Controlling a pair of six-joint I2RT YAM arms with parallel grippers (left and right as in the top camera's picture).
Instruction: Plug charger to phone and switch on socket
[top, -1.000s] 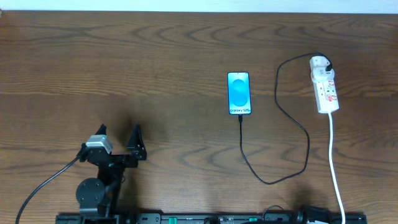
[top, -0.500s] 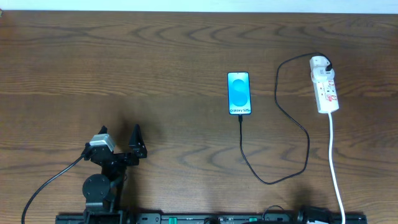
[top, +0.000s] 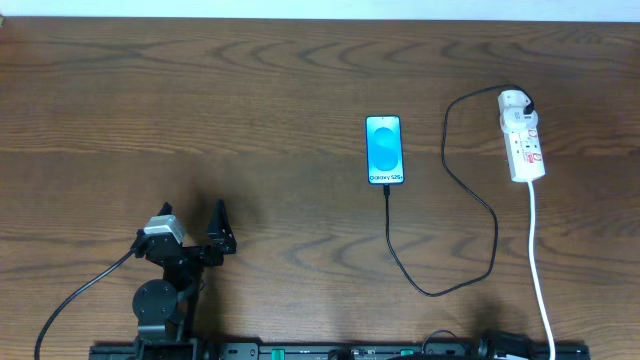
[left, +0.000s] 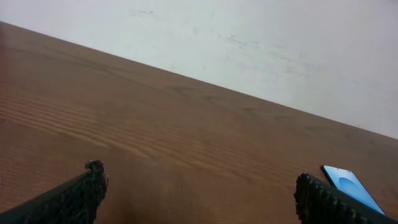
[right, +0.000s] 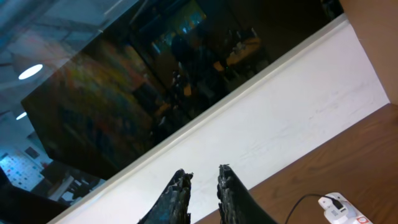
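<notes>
Black charger (top: 387, 210) touching phone (top: 385, 150), left pincer (top: 192, 205) splayed

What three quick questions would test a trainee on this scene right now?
1. True or false: the left gripper is holding the charger.
2. The charger's tip meets the phone at: A) the edge nearest the robot, B) the far edge, C) its left side.
3. Fill in: from the robot's side, the socket lies to the phone's ____.

Key: 1 false; 2 A; 3 right.
</notes>
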